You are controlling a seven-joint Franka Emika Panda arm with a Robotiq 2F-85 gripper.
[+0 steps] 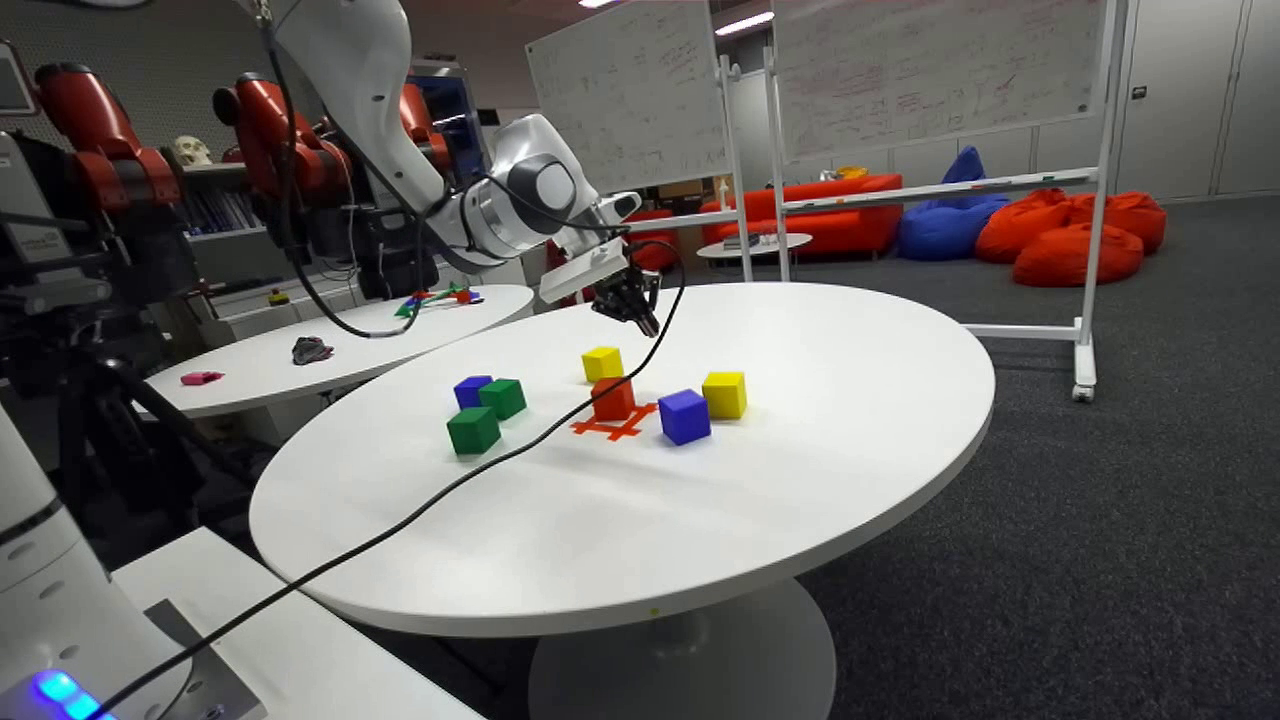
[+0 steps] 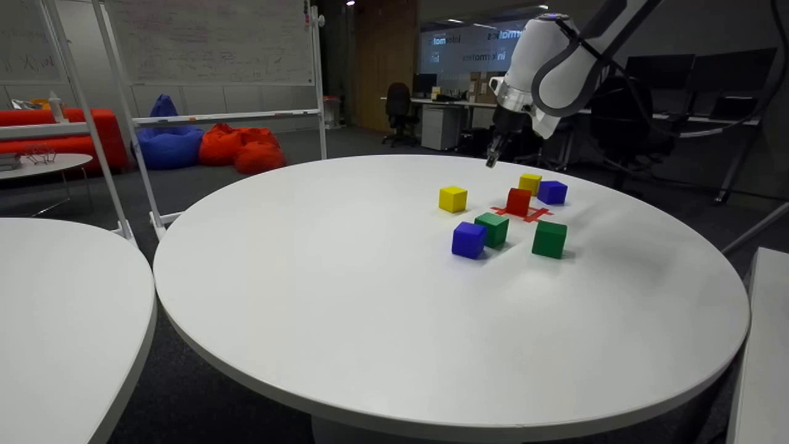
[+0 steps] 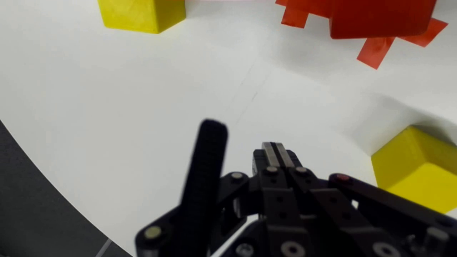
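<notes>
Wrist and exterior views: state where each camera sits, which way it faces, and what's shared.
Wrist view: behind the shut pincer, which shows, looking down at the table and red cube.
An exterior view: near the base, facing across the table to a red sofa; base, arm and pincer show.
An exterior view: beside the table, facing an office chair beyond; arm and pincer show.
Both exterior views share the table, red cube and arm.

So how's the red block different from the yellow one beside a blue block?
The red block sits on red tape, while the yellow block stands on bare white tabletop. The red block stands in the midst of the other blocks; the yellow block has a blue block close beside it. Both are plain cubes, and the claw holds neither.
</notes>
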